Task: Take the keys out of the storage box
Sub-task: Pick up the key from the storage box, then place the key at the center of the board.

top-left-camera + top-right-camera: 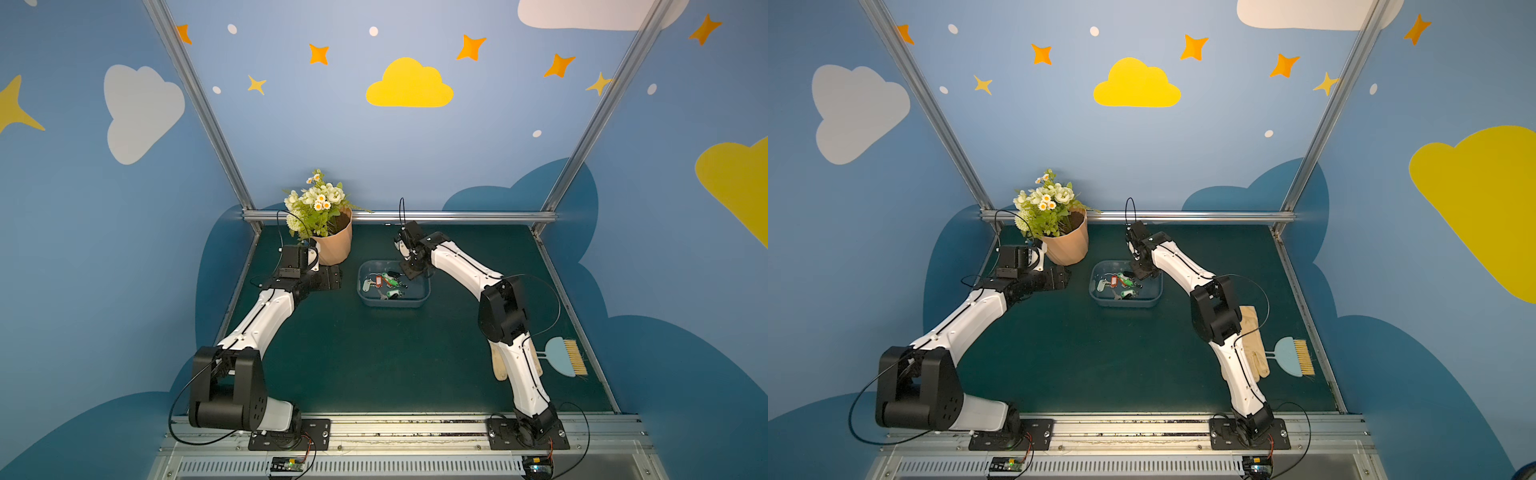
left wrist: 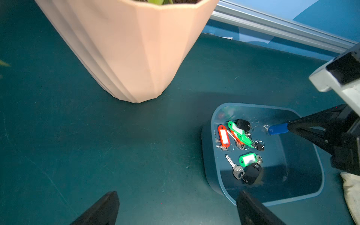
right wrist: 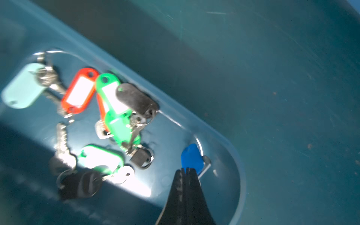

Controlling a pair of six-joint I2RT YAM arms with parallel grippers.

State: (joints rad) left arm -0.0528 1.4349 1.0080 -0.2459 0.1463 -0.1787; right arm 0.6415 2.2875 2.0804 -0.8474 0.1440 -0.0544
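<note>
The blue-grey storage box (image 1: 392, 305) (image 1: 1125, 305) sits mid-table, right of the flowerpot. Inside lie several keys (image 1: 384, 284) (image 2: 239, 136) (image 3: 109, 109) with red, green, black and pale tags. My right gripper (image 3: 186, 169) (image 1: 409, 272) reaches down into the box's far right corner. It is shut on a blue-tagged key (image 3: 191, 157) (image 2: 277, 129), whose tag sticks out past the tips just above the box floor. To the left of the box, over bare mat, my left gripper (image 2: 178, 194) (image 1: 332, 278) stands wide open and empty, one finger by the box's rim (image 2: 208, 155).
A peach ribbed flowerpot (image 1: 332, 247) with white flowers stands at the back, close beside my left wrist. A cream glove (image 1: 1252, 345) and a pale blue hand brush (image 1: 563, 357) lie at the right, partly behind my right arm. A metal rail (image 1: 399, 216) bounds the rear.
</note>
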